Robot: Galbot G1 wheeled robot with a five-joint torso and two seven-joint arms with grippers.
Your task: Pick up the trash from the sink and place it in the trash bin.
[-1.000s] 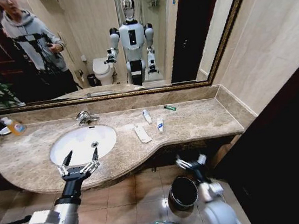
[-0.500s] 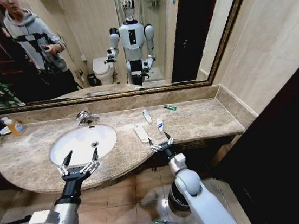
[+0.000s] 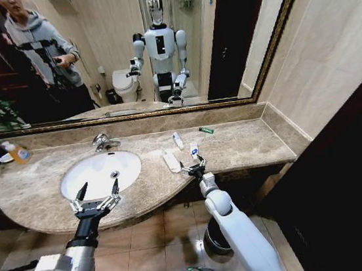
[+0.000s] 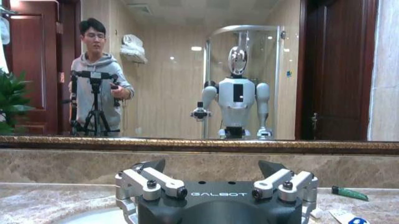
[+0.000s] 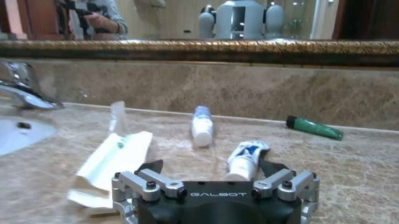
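The trash lies on the marble counter beside the sink (image 3: pixel 96 171), not in it: a flat white packet (image 3: pixel 171 161), two small white tubes (image 3: pixel 178 140) (image 3: pixel 194 150) and a dark green stick (image 3: pixel 205 130). My right gripper (image 3: pixel 194 165) is open at the counter's front edge, just short of the nearer tube (image 5: pixel 246 158), with the packet (image 5: pixel 112 163) to one side; its jaws (image 5: pixel 212 168) hold nothing. My left gripper (image 3: pixel 96 197) hovers open over the sink's front rim. The trash bin (image 3: pixel 212 241) stands on the floor, mostly hidden behind my right arm.
A chrome faucet (image 3: pixel 104 142) stands behind the basin. An orange bottle (image 3: pixel 17 153) sits at the counter's far left beside a plant. A mirror runs along the back wall, and a dark cabinet closes off the right side.
My right arm has moved forward and down from above the bin to the counter's front edge, and has edged closer to the tubes. The left arm has stayed still.
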